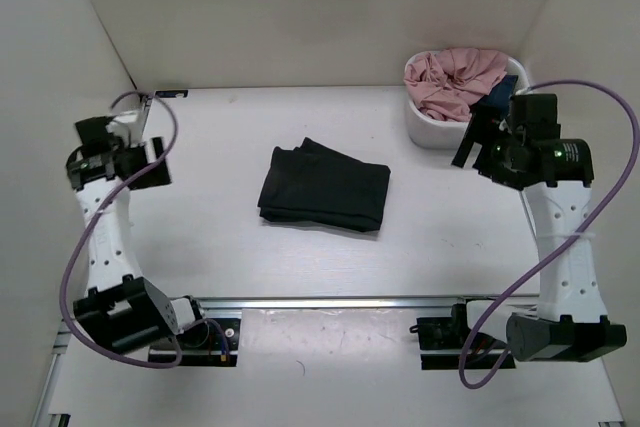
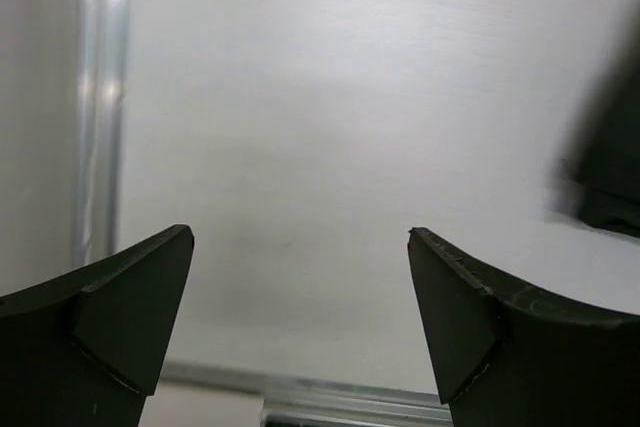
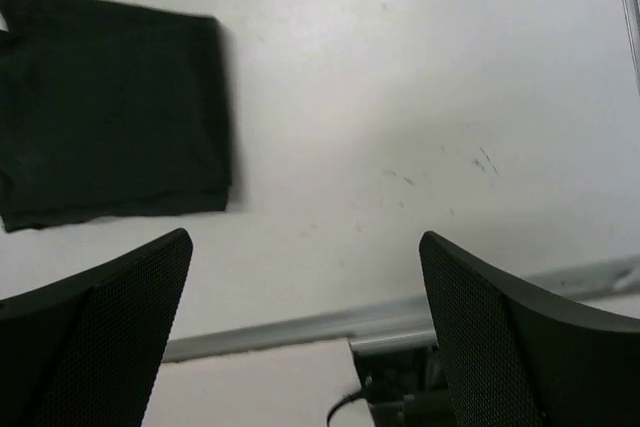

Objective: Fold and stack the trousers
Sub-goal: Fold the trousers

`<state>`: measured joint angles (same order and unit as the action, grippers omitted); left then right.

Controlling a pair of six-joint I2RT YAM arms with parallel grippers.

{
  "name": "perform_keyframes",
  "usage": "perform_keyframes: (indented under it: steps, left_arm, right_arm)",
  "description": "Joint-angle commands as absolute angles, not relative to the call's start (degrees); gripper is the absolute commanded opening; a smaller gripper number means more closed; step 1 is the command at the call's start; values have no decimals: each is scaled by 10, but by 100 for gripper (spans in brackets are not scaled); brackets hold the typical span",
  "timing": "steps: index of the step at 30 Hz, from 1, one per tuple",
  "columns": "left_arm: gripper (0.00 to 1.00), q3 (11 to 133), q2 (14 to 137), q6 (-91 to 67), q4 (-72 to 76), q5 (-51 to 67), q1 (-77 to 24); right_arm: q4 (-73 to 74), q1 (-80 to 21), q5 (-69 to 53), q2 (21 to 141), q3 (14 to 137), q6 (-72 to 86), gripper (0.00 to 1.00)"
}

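Top external: trousers (image 1: 323,188) lie folded between — well apart from — both spread, empty jaws.

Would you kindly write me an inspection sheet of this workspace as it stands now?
Surface: white table, faint scuffs; metal rail along the near edge.
Job's things: trousers folded into a compact black rectangle mid-table, apart from both grippers.
Clutter: white bin at the far right holding a pink garment; something dark blue at its rim.
Grippers: left gripper open, empty; right gripper open, empty.
Cables: purple cables loop along each arm, off the trousers.
Surroundings: white walls on three sides; nothing else seen.
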<state>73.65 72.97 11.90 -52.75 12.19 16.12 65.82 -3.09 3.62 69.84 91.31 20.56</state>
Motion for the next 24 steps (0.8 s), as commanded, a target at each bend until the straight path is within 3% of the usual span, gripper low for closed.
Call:
perform_keyframes:
  steps: [1,6,18,24]
  left_arm:
    - [100,702,657,81,-567,55,248]
    - [100,667,588,96,-573,16,301]
    - [100,610,503,169,-609,-84,306]
    - [100,566,461,169,-632,-58,306]
  right_arm:
    - [710,-24,61,669,864,207,99]
    - [710,-24,48,664,861,195,99]
    - [710,-24,26,644,853,149,99]
    - [699,-24,9,613,824,156,99]
